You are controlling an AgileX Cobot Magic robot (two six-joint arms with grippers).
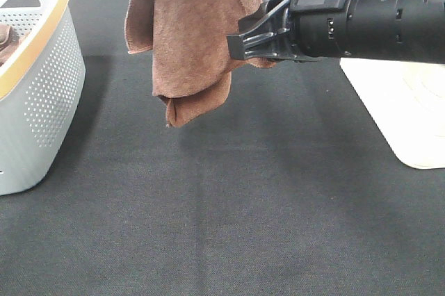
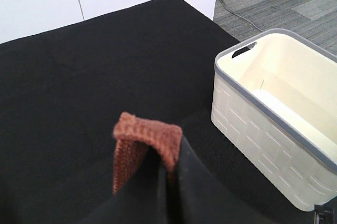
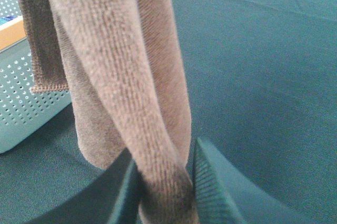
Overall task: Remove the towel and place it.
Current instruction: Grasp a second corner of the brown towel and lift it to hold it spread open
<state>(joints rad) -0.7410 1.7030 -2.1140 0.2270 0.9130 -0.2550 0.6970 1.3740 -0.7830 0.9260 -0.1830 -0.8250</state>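
**Ana:** Where was the towel at that moment?

**Ben:** The towel (image 1: 188, 39) was in the air. It hung down from the left gripper (image 2: 171, 169), above the black table (image 1: 243, 206), and its lowest corner seemed not to touch the table.

**Ana:** So the left gripper was holding it?

**Ben:** Yes, it was clenched on the towel. A small fold of the reddish-brown fabric stood out just past its closed fingertips. The high camera did not show this gripper, only the towel coming down from the upper edge of its view.

**Ana:** And the right one?

**Ben:** The right gripper (image 1: 240, 44) was at the side of the towel, lower than the place where the left one held it. The fabric passed between its two fingers (image 3: 221, 192), gathered into a thick roll. Both fingers pressed against it, so this gripper was also grasping the towel.

**Ana:** What else was near?

**Ben:** A grey basket (image 1: 42, 101) with many small holes and a tan rim stood on the table. It was beyond the towel as seen from the right gripper, and well apart from it. A cream basket (image 2: 263, 140) with a grey rim stood lower than both grippers. It was behind the right gripper's fingers, under that arm.
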